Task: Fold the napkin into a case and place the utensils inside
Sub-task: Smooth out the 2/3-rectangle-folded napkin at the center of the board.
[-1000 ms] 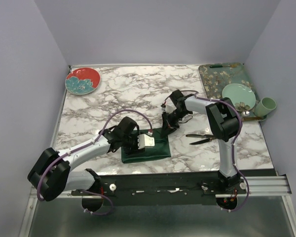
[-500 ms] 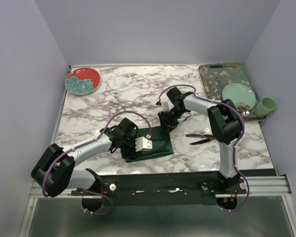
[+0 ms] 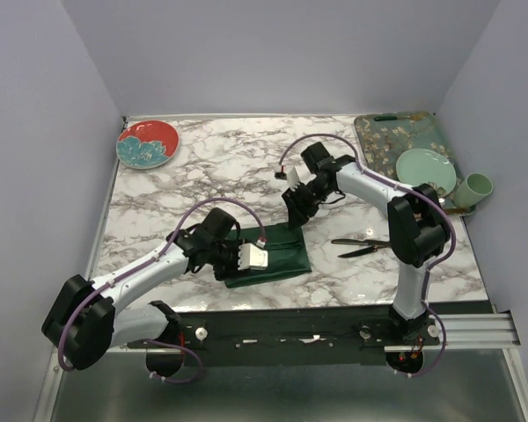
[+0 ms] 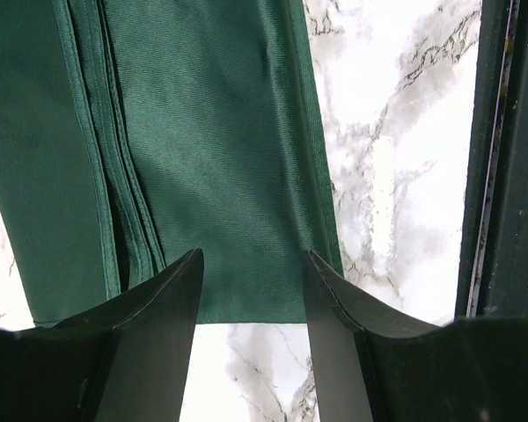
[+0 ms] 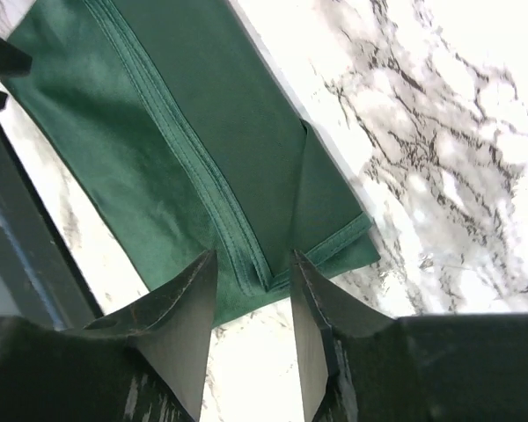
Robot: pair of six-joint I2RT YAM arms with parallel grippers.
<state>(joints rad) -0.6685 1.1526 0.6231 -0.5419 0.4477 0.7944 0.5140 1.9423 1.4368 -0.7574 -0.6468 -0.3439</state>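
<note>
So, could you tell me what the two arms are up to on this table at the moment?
Both arms are working on a dark green napkin, which lies folded into a layered rectangle near the front of the marble table. The left gripper is open over the cloth's left end, and the right gripper is open above its far right corner. Neither holds anything. The two black utensils lie on the table to the right of the cloth, not yet inside it.

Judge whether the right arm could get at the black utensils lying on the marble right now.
Probably yes. The right gripper hangs open and empty over a corner of the napkin, the utensils lie in the open beside that arm, and nothing stands between them.
</note>
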